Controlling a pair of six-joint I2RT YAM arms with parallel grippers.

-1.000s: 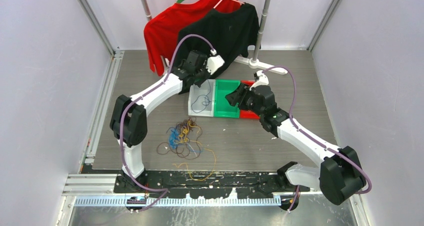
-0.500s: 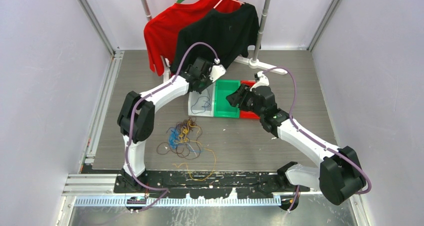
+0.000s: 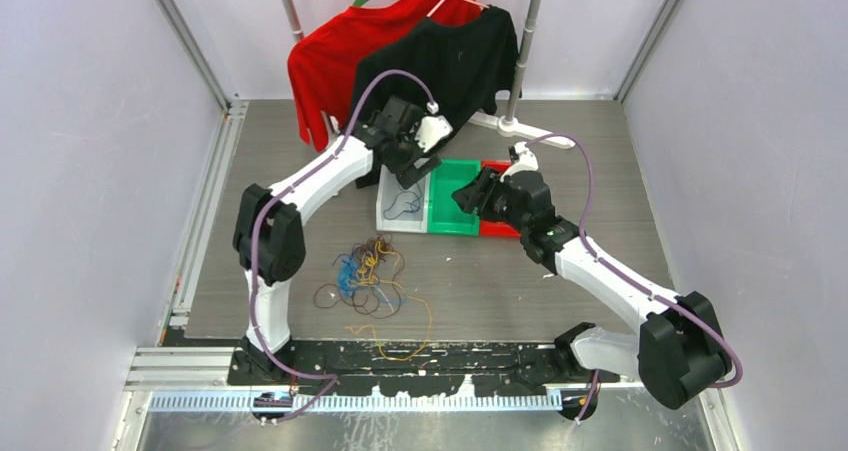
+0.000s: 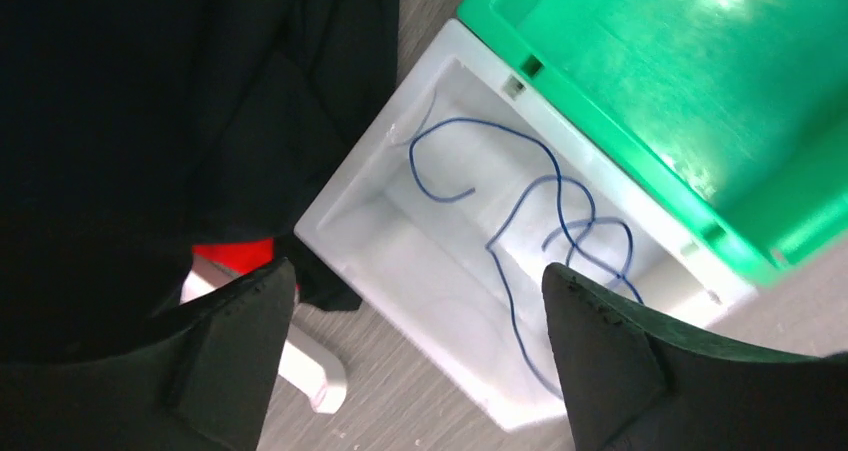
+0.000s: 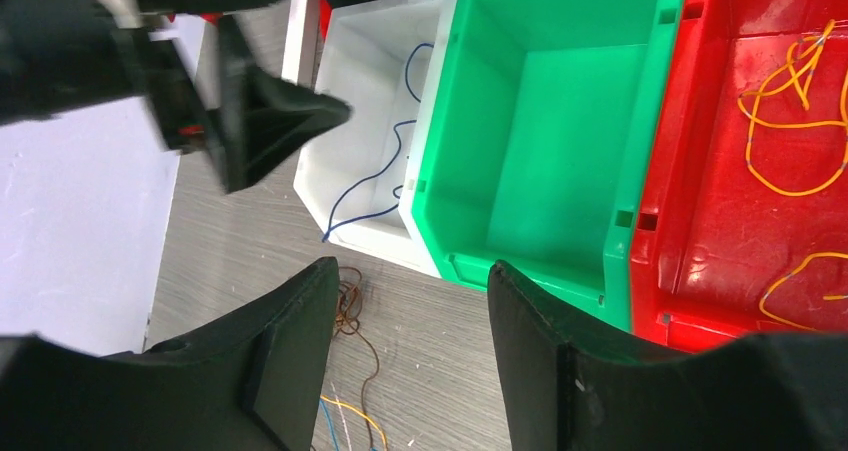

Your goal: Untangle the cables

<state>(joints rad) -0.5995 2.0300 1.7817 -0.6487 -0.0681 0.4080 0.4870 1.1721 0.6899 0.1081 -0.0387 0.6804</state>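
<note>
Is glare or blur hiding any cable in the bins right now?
Left wrist: glare on the floor of the green bin, blue cable in the white bin sharp. Right wrist: sheen on the red bin, yellow-orange cables readable. Top external: even light, the tangle small.

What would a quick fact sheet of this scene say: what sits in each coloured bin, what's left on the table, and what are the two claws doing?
White plastic bin: one thin blue cable, loosely looped
Green plastic bin: nothing visible inside
Red plastic bin: thin yellow-orange cables
Grey table: tangled heap of blue, yellow-orange and dark brown cables, between bins and arm bases
Left claw: open, empty, above the white bin
Right claw: open, empty, above the bins' near edge
</note>
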